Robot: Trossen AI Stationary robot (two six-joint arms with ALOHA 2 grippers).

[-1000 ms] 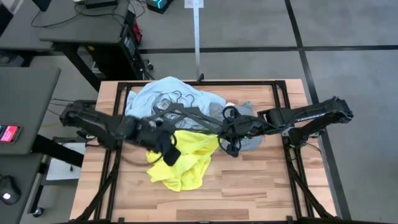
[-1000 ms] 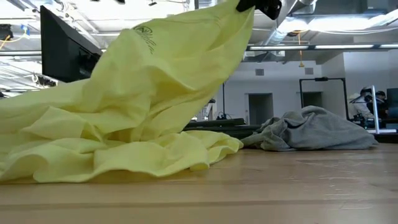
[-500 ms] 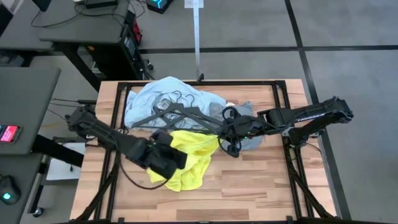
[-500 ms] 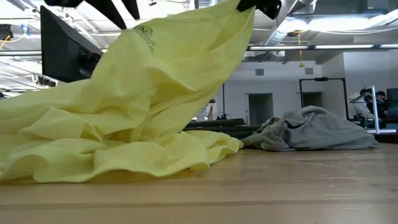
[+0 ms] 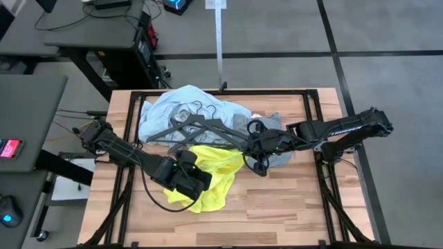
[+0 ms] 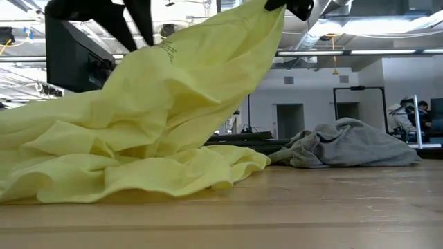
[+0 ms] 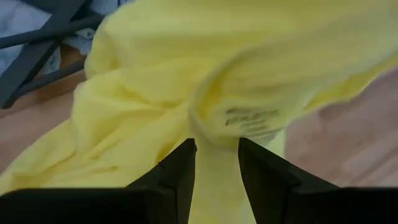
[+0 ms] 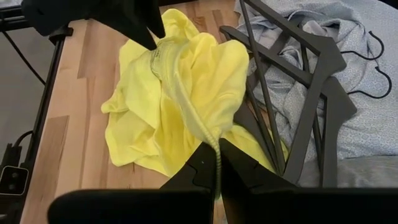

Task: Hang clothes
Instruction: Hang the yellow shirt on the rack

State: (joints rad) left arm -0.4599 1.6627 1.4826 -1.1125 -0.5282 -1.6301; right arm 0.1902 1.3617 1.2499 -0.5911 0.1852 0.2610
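The right gripper (image 8: 217, 163) pinches a raised fold of the neon-yellow T-shirt (image 5: 214, 173), mid-table. The left gripper (image 7: 216, 163), fingers narrowly parted, has come down onto the fabric by its small printed label (image 7: 252, 118), whose writing is unreadable. Hangers (image 5: 197, 128) lie behind.

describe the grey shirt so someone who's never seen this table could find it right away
On the wooden table, look toward the right, past the yellow shirt. The grey shirt lies crumpled there, under the right arm. It is the smallest, dullest heap; the blue shirt carries the hangers.
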